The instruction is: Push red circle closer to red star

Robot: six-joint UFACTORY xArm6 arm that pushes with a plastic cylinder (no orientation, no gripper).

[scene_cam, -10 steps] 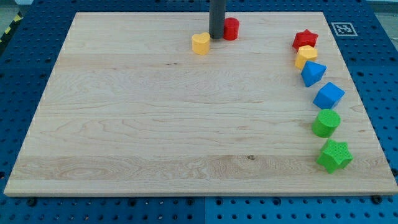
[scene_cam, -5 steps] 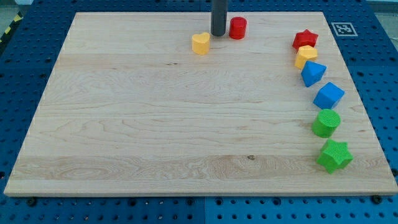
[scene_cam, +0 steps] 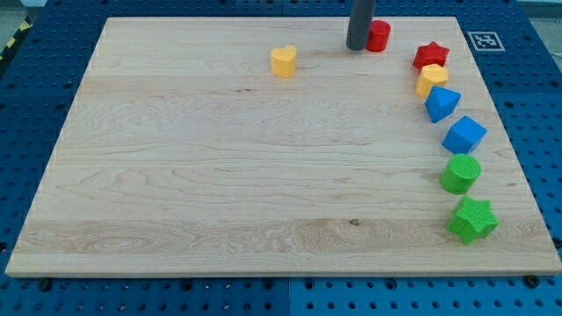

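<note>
The red circle (scene_cam: 378, 36) stands near the board's top edge, right of centre. My tip (scene_cam: 356, 46) touches its left side, the dark rod rising out of the view's top. The red star (scene_cam: 431, 55) lies to the right and slightly below the circle, a short gap between them.
A yellow heart (scene_cam: 283, 61) lies to the left of my tip. Below the red star runs a column down the right side: yellow block (scene_cam: 431, 80), blue block (scene_cam: 442, 104), blue cube (scene_cam: 464, 135), green cylinder (scene_cam: 460, 173), green star (scene_cam: 472, 219). The wooden board (scene_cam: 219, 175) fills the view.
My tip has moved right along the top edge, pushing the red circle right, away from the yellow heart and nearer the red star. The other blocks have not moved.
</note>
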